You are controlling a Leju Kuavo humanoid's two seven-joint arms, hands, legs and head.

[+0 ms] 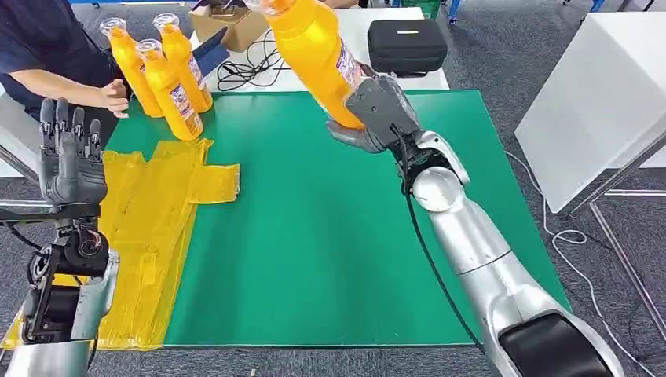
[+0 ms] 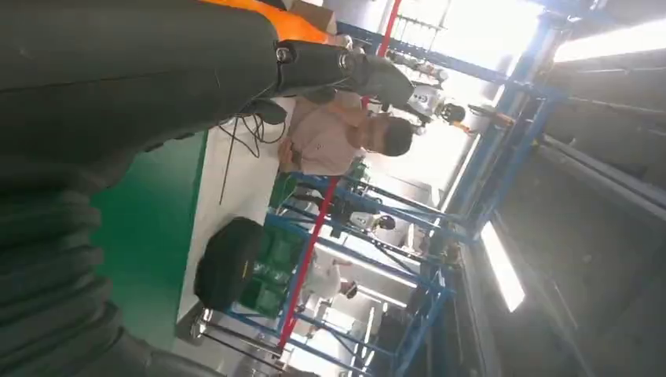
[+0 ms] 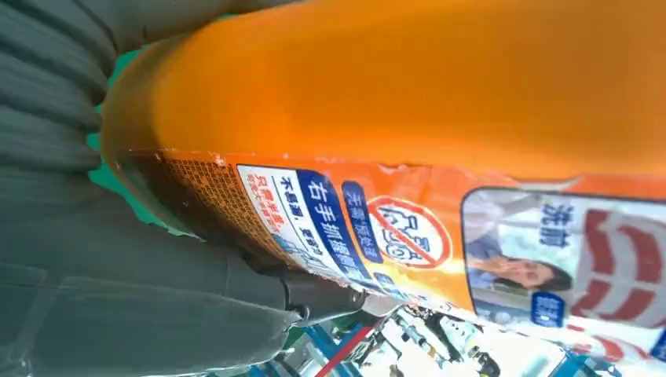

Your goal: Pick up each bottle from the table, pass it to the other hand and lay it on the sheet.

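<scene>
I count four orange bottles, one yellow sheet (image 1: 149,236) and one green mat (image 1: 314,236), which I use as my landmark.

Off the mat's left edge, over the sheet, my left hand (image 1: 71,157) is raised with fingers upright and apart, holding nothing. A person's hand (image 1: 116,98) reaches in at the mat's far left corner. Just beside it three standing bottles (image 1: 169,75) are clustered, upright, caps up, on the far left of the mat, touching one another.

The sheet lies crumpled along the mat's left side, partly on the mat and partly hanging past its near left corner.

Above the mat's far middle, my right hand (image 1: 377,114) grips the fourth bottle, the held bottle (image 1: 314,47), around its base end. It is lifted clear of the mat, its long axis tilted, cap end pointing up and away toward the far left, base toward my right hand.

Beyond the mat's far edge sits one black case (image 1: 407,45).
</scene>
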